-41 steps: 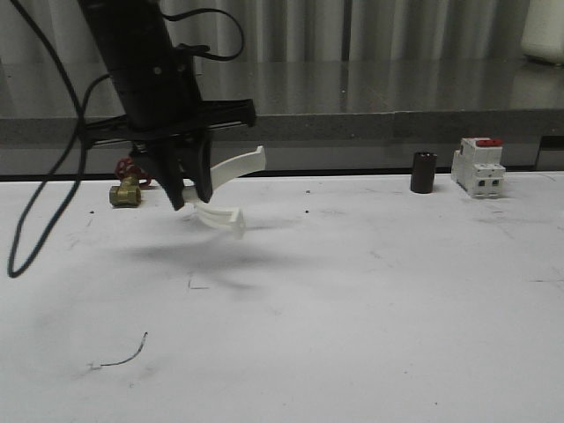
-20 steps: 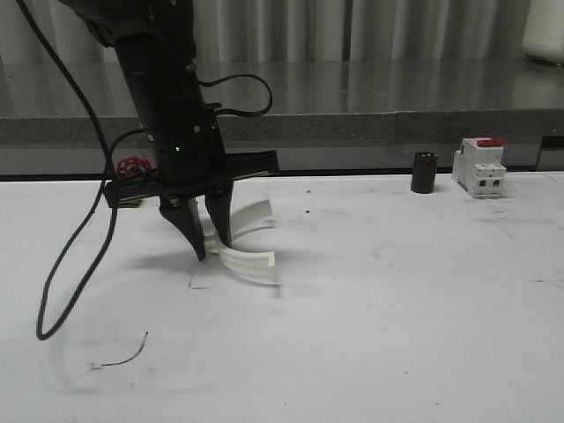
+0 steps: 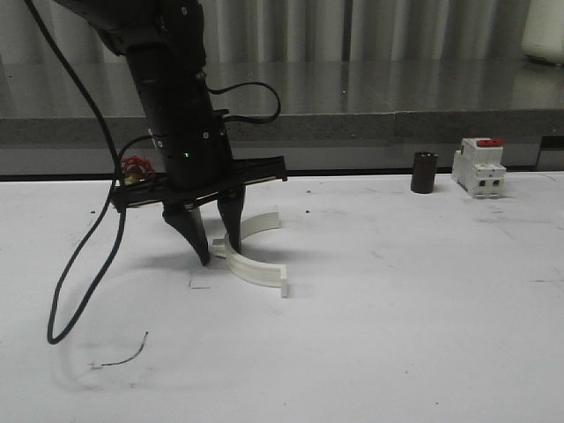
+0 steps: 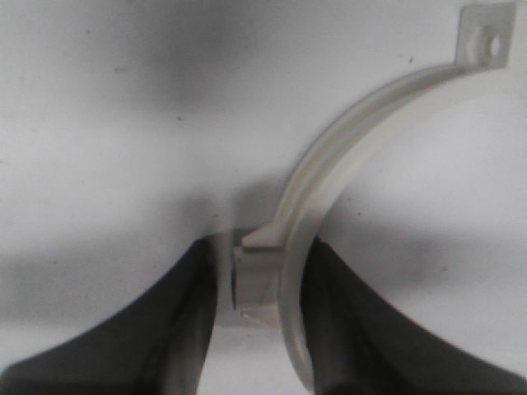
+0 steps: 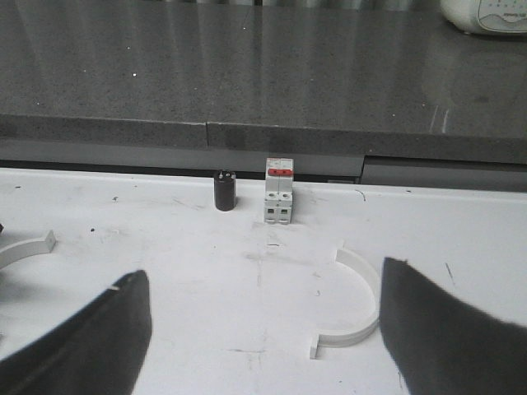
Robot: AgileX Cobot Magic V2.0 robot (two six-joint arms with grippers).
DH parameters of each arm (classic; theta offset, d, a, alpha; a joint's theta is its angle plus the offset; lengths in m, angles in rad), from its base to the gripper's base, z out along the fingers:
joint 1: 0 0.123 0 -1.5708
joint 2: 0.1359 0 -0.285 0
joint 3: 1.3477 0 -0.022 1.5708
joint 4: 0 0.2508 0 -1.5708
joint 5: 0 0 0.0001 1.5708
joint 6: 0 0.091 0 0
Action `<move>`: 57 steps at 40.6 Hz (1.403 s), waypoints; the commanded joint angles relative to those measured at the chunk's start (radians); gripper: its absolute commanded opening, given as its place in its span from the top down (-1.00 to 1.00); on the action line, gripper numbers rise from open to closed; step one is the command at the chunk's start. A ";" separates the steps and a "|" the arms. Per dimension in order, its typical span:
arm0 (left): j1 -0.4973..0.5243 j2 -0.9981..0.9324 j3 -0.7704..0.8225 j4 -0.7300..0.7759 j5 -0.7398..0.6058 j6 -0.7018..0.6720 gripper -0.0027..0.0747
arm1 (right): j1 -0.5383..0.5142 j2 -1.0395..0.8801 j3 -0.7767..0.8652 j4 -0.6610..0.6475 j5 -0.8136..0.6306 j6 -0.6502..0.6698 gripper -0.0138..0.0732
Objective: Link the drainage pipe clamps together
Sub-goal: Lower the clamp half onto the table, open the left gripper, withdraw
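One white half-ring drainage pipe clamp lies on the white table, with a tab at the middle of its curve. My left gripper [image 3: 219, 256] stands upright over that tab, a finger on each side. In the left wrist view the tab [image 4: 257, 276] sits between the fingers of the left gripper [image 4: 262, 251]. One finger is next to the band and a narrow gap shows at the other, so the gripper is open. My right gripper [image 5: 262, 276] is wide open above the table. Another white half band [image 5: 360, 300] lies beside one of its fingers.
A white breaker with a red top [image 3: 478, 167] and a small black cylinder [image 3: 424, 172] stand at the back right. A brass valve with a red handle [image 3: 132, 172] sits behind the left arm. A thin wire scrap [image 3: 123, 354] lies near the front left. A dark counter runs along the back.
The left gripper came down and slightly right with the clamp, which now rests on the table. Its fingers have spread a little apart.
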 commanded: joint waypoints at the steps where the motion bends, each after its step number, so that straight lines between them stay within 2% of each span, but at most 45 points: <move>1: -0.007 -0.057 -0.055 -0.015 -0.004 -0.007 -0.05 | -0.001 0.014 -0.036 -0.009 -0.075 -0.006 -0.67; 5: -0.007 -0.061 -0.096 -0.015 0.012 0.007 -0.13 | -0.001 0.014 -0.036 -0.009 -0.075 -0.006 -0.67; 20: -0.007 -0.202 -0.144 0.056 0.067 0.238 -0.10 | -0.001 0.014 -0.036 -0.009 -0.075 -0.006 -0.67; 23: -0.007 -0.247 -0.136 0.059 0.055 0.305 0.05 | -0.001 0.014 -0.036 -0.009 -0.075 -0.006 -0.67; 28: -0.007 -0.333 -0.091 0.063 -0.013 0.333 0.57 | -0.001 0.014 -0.036 -0.009 -0.075 -0.006 -0.67; 30: -0.004 -0.370 -0.062 0.081 -0.041 0.333 0.85 | -0.001 0.014 -0.036 -0.009 -0.075 -0.006 -0.67; 32: 0.000 -0.407 -0.040 0.112 -0.059 0.333 0.98 | -0.001 0.014 -0.036 -0.009 -0.075 -0.006 -0.67; 38: 0.036 -0.519 0.060 0.189 -0.074 0.333 0.98 | -0.001 0.014 -0.036 -0.009 -0.075 -0.006 -0.67; 47: 0.180 -0.736 0.293 0.197 -0.161 0.348 0.98 | -0.001 0.014 -0.036 -0.009 -0.075 -0.006 -0.67; 52: 0.243 -0.878 0.488 0.208 -0.256 0.370 0.98 | -0.001 0.014 -0.036 -0.009 -0.075 -0.006 -0.67; 57: 0.263 -1.048 0.696 0.222 -0.424 0.370 0.98 | -0.001 0.014 -0.036 -0.009 -0.075 -0.006 -0.67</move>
